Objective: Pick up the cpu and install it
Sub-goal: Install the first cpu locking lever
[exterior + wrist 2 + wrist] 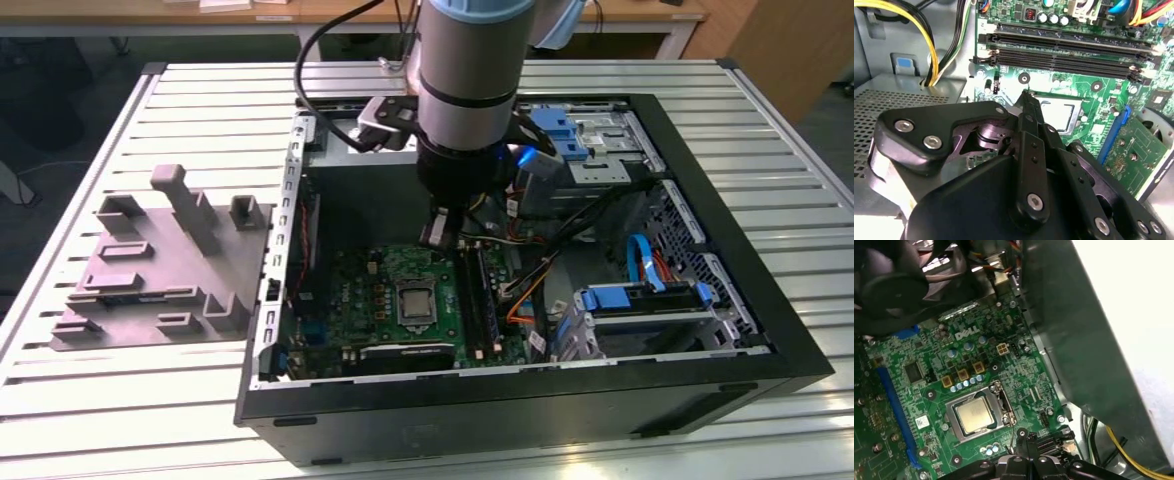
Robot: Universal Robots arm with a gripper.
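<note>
The cpu [974, 416], a small silvery-beige square, lies flat inside the metal-framed socket [952, 426] on the green motherboard [1019, 385]. In the second wrist view the cpu [1058, 114] shows just past my fingertips. My gripper [1023, 441] hangs over the board at the socket's edge, close to the thin socket lever [1011, 436]. Its black fingers [1030, 145] meet at the tip with nothing between them. In the exterior view the gripper [442, 236] is inside the open computer case, above and behind the socket [416, 301].
Memory slots [1064, 52] run beside the socket. Yellow and black cables [934, 55] hang near the case wall [1089, 340]. Drive cages with blue parts [641, 300] fill the exterior view's right of the case. A grey fixture block [154, 270] stands on the slatted table outside.
</note>
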